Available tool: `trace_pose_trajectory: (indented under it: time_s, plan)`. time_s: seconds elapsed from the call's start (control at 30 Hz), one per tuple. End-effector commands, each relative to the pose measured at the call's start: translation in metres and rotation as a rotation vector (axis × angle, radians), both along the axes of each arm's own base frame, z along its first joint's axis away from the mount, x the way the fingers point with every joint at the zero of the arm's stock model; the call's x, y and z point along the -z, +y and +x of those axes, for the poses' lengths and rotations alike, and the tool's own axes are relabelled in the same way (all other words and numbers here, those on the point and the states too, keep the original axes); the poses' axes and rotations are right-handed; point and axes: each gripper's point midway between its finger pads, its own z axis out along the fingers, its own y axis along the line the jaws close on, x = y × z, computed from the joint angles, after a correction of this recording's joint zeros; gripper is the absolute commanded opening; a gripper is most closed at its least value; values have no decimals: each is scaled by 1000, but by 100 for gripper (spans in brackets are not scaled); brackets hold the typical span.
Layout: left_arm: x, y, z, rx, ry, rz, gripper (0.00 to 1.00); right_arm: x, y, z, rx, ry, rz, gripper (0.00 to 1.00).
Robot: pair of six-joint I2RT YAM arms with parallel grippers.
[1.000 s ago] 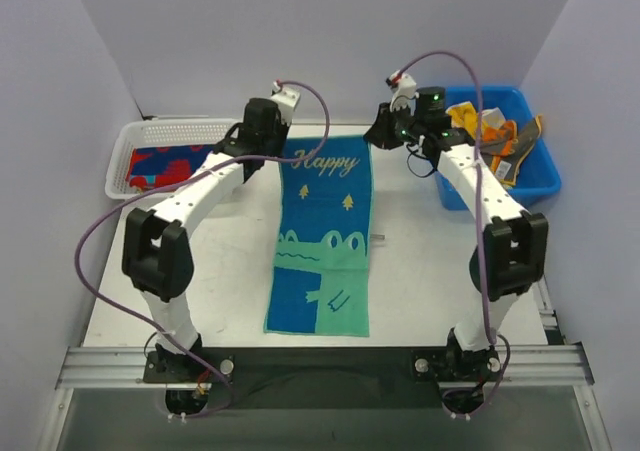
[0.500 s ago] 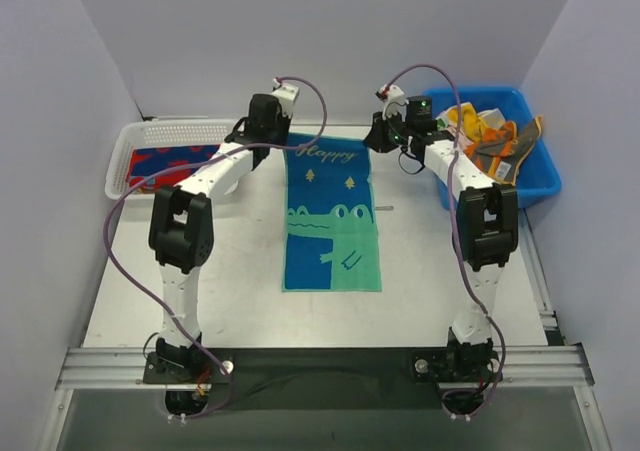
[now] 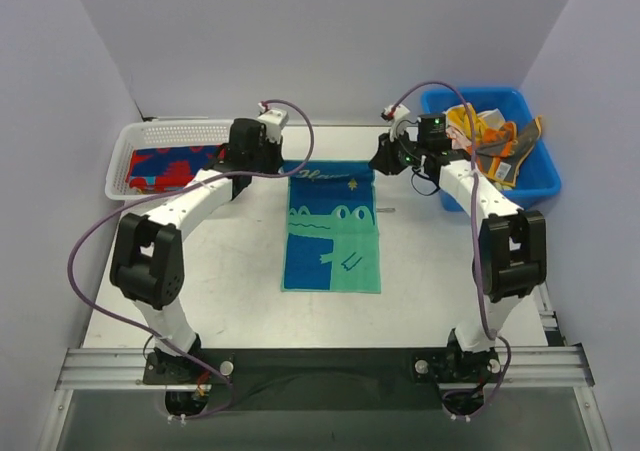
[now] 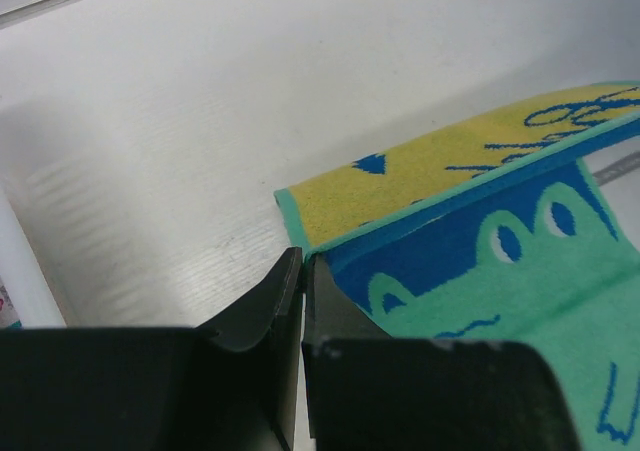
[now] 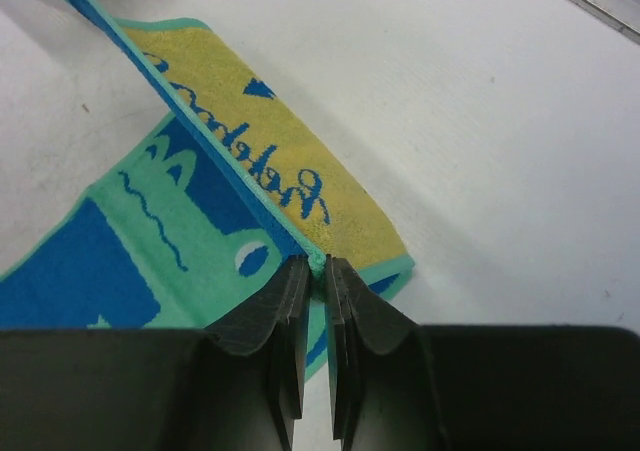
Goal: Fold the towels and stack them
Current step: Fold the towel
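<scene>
Top view, clock positions taken from the table centre.

1. Table [image 3: 200,271]: white surface, both arms reaching from 6 o'clock towards 12.
2. Crocodile towel [image 3: 332,236]: teal and blue, its near part lying flat at the centre with its long side running 6 to 12 o'clock. Its far end is held up, showing a yellow underside with mirrored blue lettering. The raised edge runs straight between the 2 grippers.
3. Blue bin [image 3: 480,93]: at 2 o'clock, holding bunched towels [image 3: 495,136] in grey, orange and yellow, one draped over the right rim.
4. White mesh basket [image 3: 175,128]: at 10 o'clock, with 1 red-and-blue towel [image 3: 170,166] lying flat inside.
5. Left gripper [image 4: 302,261]: at the towel's far left corner, 11 o'clock. Fingers are pressed together on the teal border of the crocodile towel [image 4: 480,261], at the corner.
6. Right gripper [image 5: 322,263]: at the far right corner, 1 o'clock. Fingers stand nearly together, with only a thin slit between them. The teal border of the crocodile towel [image 5: 130,241] is pinched at their tips.
</scene>
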Motion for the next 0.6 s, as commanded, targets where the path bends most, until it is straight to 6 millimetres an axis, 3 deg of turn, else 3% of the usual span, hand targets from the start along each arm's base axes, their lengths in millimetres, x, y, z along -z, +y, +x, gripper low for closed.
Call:
trace_pose_trajectory:
  time_s: [0.0,0.07,0.1,0.17,0.37,0.4,0.43,0.57]
  plan:
    - [-27,-4,-23,30,-5,-80,0,-26,-3,-24,-36,-62,-20,12]
    - [-12,-2,-41,30,51,-76,0,-16,-4,-48,-47,-7,-35,12]
    - [-19,-3,-49,29,47,-91,0,-12,-5,-55,-44,2,-49,12]
    - [-15,-5,-64,33,74,-95,0,-2,-5,-76,-51,37,-78,12]
    - [14,3,-117,4,203,-90,0,25,-4,-129,-51,109,-177,12]
    - [13,2,-124,4,211,-106,0,29,-5,-136,-51,119,-192,12]
    - [25,5,-135,2,245,-95,0,27,-5,-142,-56,112,-199,12]
    - [45,5,-160,-2,309,-79,0,39,-6,-166,-59,184,-203,13]
